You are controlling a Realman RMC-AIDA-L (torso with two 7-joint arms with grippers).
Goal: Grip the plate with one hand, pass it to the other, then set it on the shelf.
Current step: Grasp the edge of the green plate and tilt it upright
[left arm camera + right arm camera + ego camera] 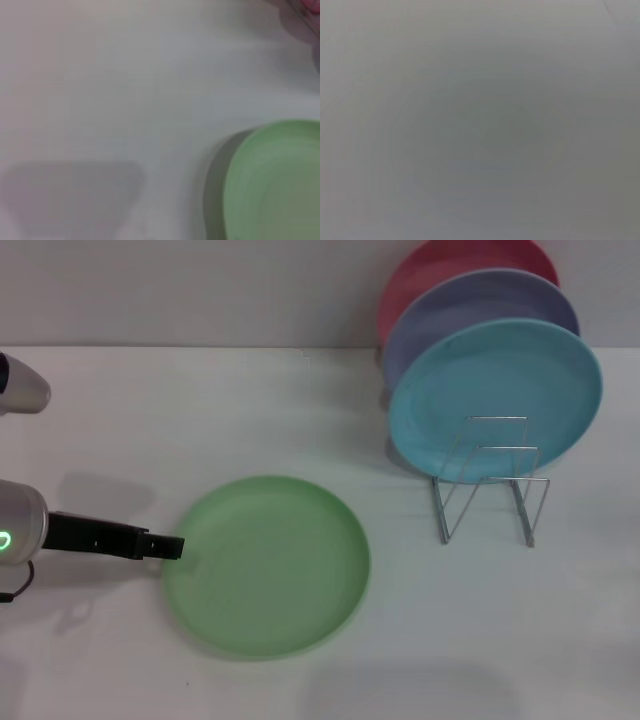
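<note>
Currently, nearest the robot: light green plate lies flat on the white desk, front-centre, slightly left of middle. Matte, shallow raised rim, nothing on it.

Left tool comes in low from the left, on the arm w/ the green ring. Black finger assy is stretched out horizontally toward the plate; tip sits right at the plate's left rim, at or just over the edge. Can't tell if it's touching, and can't tell if fingers are spread or pressed together: head view shows them as one dark bar. Not visibly pinching the plate.

Left wrist view: green plate rim at one corner w/ its shadow beside it, bare desk elsewhere. Own fingers not visible there.

Right tool: not in view. Right wrist view is a plain grey field, nothing resolvable.

Farther back, right side: wire dish rack, thin silver loops, upright slots. The front slots are unfilled. Sky-blue plate stands on edge just behind those front loops, tilted back. Behind it the lavender plate, then a pink-red plate, each mostly covered by the one in front. Rack stack is well apart from the green plate.

Second silver-grey arm segment shows at far left edge, above the working arm.
</note>
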